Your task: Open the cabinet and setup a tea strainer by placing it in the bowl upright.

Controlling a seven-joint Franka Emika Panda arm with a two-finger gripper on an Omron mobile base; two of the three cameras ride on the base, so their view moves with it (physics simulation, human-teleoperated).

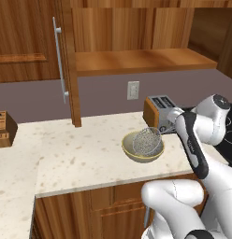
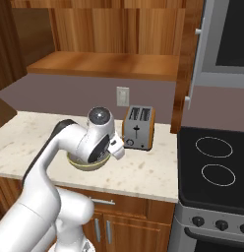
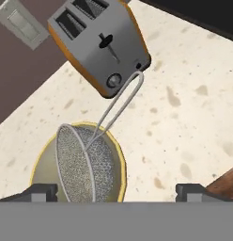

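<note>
Grey mesh tea strainer (image 3: 83,167) sits tilted in the bowl (image 3: 116,160) on the speckled surface (image 3: 184,117), so I keep my empty gripper (image 3: 116,190) wide and should withdraw without nudging its wire handle (image 3: 120,103).

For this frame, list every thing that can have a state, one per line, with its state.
cabinet: door swung open, shelf bare.
tea strainer: in the bowl, mesh standing on edge, wire handle reaching out toward the toaster.
bowl: upright on the counter, holding the strainer.
toaster: upright, slots empty.
gripper: open, holding nothing, above the bowl.
stove: burners bare.
</note>
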